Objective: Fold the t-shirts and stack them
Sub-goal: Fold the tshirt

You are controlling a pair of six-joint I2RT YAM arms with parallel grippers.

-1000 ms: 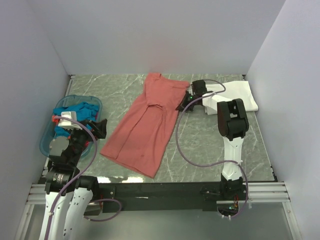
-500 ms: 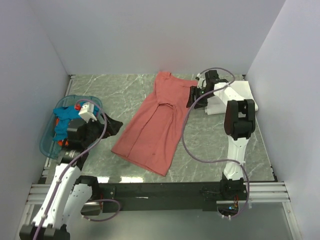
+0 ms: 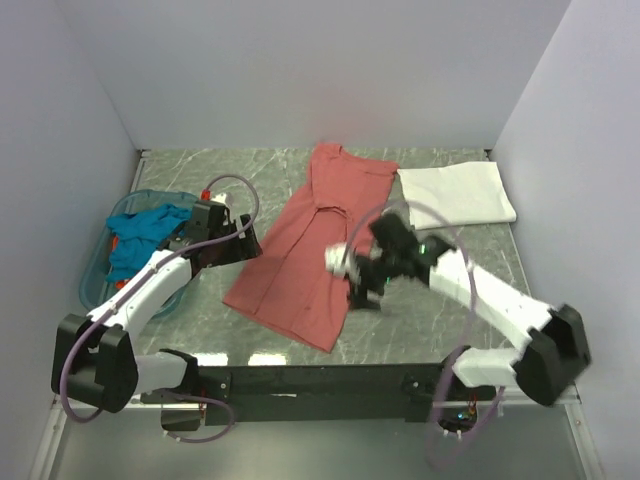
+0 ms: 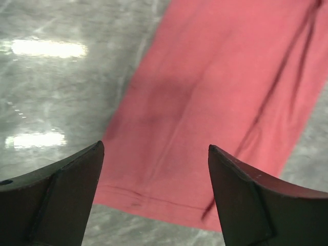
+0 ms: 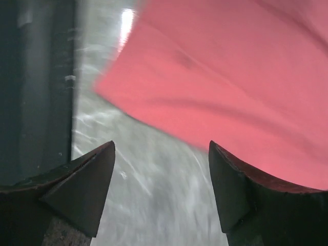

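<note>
A dusty-red t-shirt (image 3: 310, 240) lies flat and slanted across the middle of the table, neck toward the back. My left gripper (image 3: 245, 240) hovers at its left edge, open. In the left wrist view the red t-shirt's hem (image 4: 169, 200) shows between the spread fingers of the left gripper (image 4: 155, 146). My right gripper (image 3: 362, 292) is open beside the shirt's near right edge, blurred. In the right wrist view the right gripper (image 5: 162, 143) is over bare table, just short of the red t-shirt (image 5: 230, 77). A folded white t-shirt (image 3: 455, 195) lies at the back right.
A translucent blue basket (image 3: 90, 280) stands at the left edge with a teal-blue t-shirt (image 3: 150, 225) bunched inside. White walls close the table on three sides. The dark front rail (image 5: 36, 77) runs close to the right gripper.
The right gripper opened, left the shirt's back right shoulder and swung forward to its near right edge. The left arm reached from the basket to the shirt's left edge. The shirt shifted right.
</note>
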